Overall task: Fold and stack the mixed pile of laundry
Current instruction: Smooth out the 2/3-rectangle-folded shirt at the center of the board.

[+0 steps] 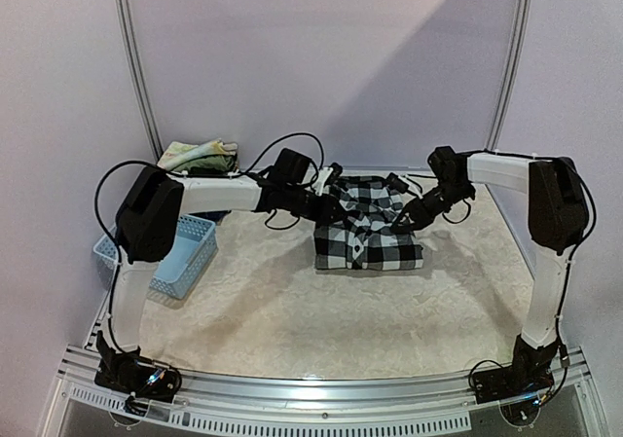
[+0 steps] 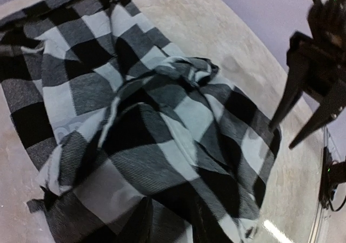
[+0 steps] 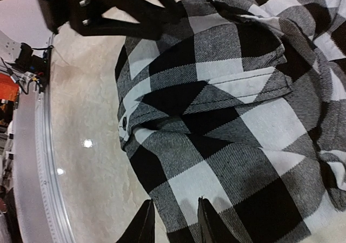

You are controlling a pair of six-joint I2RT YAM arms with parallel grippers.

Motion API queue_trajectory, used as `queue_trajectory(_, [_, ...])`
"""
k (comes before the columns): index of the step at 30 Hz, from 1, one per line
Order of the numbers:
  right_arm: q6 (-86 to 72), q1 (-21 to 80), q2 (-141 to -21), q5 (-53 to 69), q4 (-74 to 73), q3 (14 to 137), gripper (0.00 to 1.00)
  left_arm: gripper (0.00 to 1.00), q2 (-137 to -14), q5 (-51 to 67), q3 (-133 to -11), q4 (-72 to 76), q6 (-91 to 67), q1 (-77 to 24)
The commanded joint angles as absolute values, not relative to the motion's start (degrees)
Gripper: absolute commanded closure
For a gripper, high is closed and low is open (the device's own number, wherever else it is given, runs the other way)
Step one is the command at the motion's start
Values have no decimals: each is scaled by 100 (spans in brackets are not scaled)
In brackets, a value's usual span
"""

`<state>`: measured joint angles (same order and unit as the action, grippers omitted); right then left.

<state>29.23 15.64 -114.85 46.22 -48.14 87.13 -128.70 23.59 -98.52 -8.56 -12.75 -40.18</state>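
Observation:
The black-and-white checked shirt (image 1: 368, 233) lies partly folded on the table at the back middle. My left gripper (image 1: 319, 206) is at its left edge. In the left wrist view its dark fingers (image 2: 145, 224) stand apart, low over the cloth (image 2: 162, 124), with fabric between them. My right gripper (image 1: 407, 218) is at the shirt's right side. In the right wrist view it (image 3: 174, 227) is open, one finger over the table and one over the shirt's edge (image 3: 216, 145). A pale yellow-green floral cloth (image 1: 198, 154) lies at the back left. The dark blue piece partly shows under it, and the olive-green piece is out of view.
A light blue perforated basket (image 1: 185, 254) stands at the table's left edge under the left arm. The flat backdrop wall (image 1: 321, 57) closes the back. The right gripper's open fingers (image 2: 285, 99) show in the left wrist view.

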Motion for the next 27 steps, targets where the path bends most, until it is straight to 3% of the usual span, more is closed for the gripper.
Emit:
queue_trajectory(1, [2344,1573,-12254,5368,-5234,9177,74,76,-13698,3429,-9893,598,-3590,-3541])
queue_trajectory(8, [1488,1564,-13277,4931,-5131,9565,76,78,-14399,3272,-10231,724,-4098,-3516])
queue_trajectory(14, [1190,1509,-13562,4914,-5081,9680,75,76,-14303,2916,-10229,507,-3814,-3467])
queue_trajectory(21, [1766,1433,-12450,5348,-5530,9545,69,69,-12823,2311,-9828,262,-2763,-3589])
queue_trajectory(27, [1845,1433,-11282,5586,-4976,8531,63,66,-11826,2152,-8632,502,-2721,-3825])
